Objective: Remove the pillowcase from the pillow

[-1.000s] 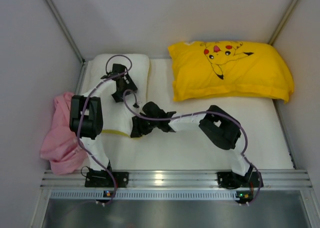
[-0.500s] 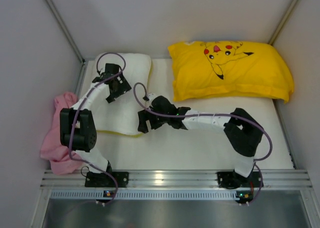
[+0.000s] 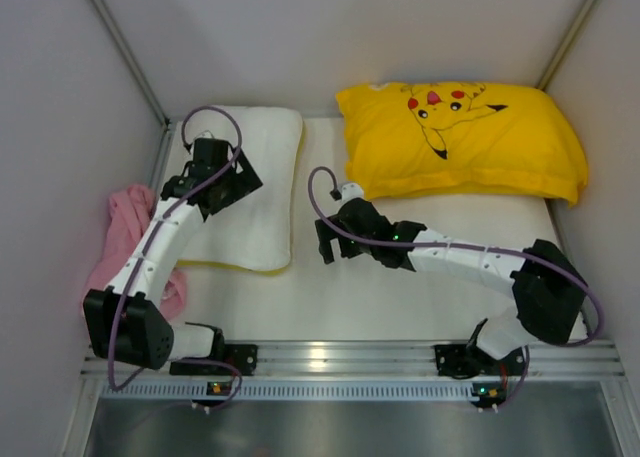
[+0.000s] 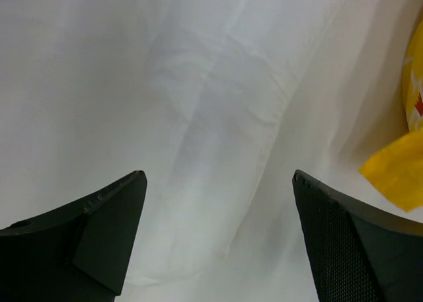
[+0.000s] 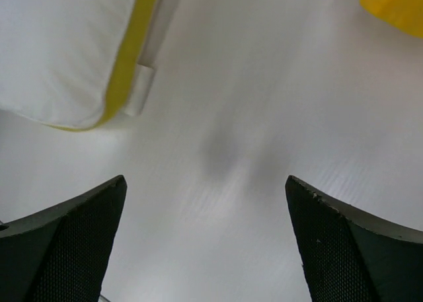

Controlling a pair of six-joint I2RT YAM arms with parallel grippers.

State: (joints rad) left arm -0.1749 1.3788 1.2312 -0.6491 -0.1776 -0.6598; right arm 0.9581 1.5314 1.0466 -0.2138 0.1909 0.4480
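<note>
Two arms reach out over a white table [image 3: 400, 297] from a metal rail [image 3: 340, 357] along its near edge. At the far left, a pink cloth [image 3: 122, 217] lies crumpled at the table's left edge, with the left arm passing over it.

Just to the right, the left gripper [image 3: 232, 180] hangs over the left part of the pillow [image 3: 265, 207]. In the left wrist view this gripper [image 4: 218, 176] has its fingers [image 4: 99, 242] spread wide apart. Nothing is between them, only the pillow's [image 4: 198, 84] softly creased white fabric below. The fingertips don't touch that fabric.

The pillow itself is plump and white, with a thin yellow trim along its near edge. It lies flat in the left half of the table, its long side running from near to far, close beside the pink cloth.

Right of the pillow, over bare table, is the right gripper [image 3: 325, 245], near the pillow's right edge but apart from it. Its wrist view shows this gripper [image 5: 205, 180] with the jaws wide apart and empty above the table surface [image 5: 264, 117]. The pillow's [image 5: 59, 51] yellow-trimmed corner, with a small white tab beside it, sits at the upper left.

Farther right and toward the back lies a yellow pillow [image 3: 480, 147] printed with a cartoon character. It stretches across the far right of the table, apart from the white one. A corner of it shows in the left wrist view [image 4: 400, 170] and in the right wrist view [image 5: 396, 1].
</note>
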